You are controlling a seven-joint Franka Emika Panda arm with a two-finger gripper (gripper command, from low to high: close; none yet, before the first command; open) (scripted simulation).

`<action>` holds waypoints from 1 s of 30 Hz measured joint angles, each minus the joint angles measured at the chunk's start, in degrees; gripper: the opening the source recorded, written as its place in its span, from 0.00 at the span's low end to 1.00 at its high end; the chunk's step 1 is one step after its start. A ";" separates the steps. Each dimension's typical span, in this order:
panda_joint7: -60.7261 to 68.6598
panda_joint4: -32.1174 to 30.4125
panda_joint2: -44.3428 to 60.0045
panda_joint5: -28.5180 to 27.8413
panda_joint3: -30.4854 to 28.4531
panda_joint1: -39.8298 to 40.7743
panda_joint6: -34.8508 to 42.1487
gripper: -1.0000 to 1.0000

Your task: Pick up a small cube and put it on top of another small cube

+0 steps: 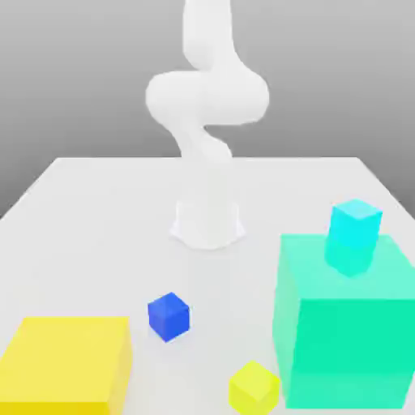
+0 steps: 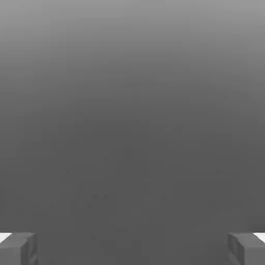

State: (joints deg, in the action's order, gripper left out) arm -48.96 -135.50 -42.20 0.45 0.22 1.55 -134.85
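Deep-blue small cube (image 1: 168, 316) resting on the pale worktop (image 1: 97, 203), toward the near edge in the exterior view, between the big yellow block (image 1: 69, 361) on that view's left and the small yellow cube (image 1: 254, 387) to its lower right. Standing free, apart from both, one corner turned toward the camera. Nothing on top, nothing leaning against it.

Handling, as a judgement: looks rigid, plain-faced, sharp-edged; probably light for its bulk, no give under a squeeze. Flat smooth sides may slip if pinched near an edge or on a diagonal. Best taken from above across two opposite vertical faces, about mid-height, wrist turned to match the cube's rotation on the worktop. Plenty of free space on all sides for a descent.

Possible resting places: small cyan cube (image 1: 355, 224) perched on the big green block (image 1: 344, 324) at the exterior view's right, or the small yellow cube low on the worktop. Either offers only a narrow top face, so centring matters; an off-centre release likely tips the load.

Jaws (image 2: 132, 251): spread wide, fingertips (image 2: 18, 248) at opposite lower corners of the hand view, bare grey background between them. Released, grasping nothing, touching nothing. White arm (image 1: 207, 97) folded up behind the cubes in the exterior view, well apart from the blue one. Pick not yet begun.
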 joint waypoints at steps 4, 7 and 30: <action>-6.13 -7.00 7.11 0.81 0.63 2.89 -5.91 0.50; -10.79 -12.18 12.37 1.28 1.25 5.01 -10.25 0.50; -35.36 -30.90 55.16 -1.98 -0.03 11.19 -44.60 0.00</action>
State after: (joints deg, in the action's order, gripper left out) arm -84.32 -166.41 12.96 -1.53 0.19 12.74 -179.45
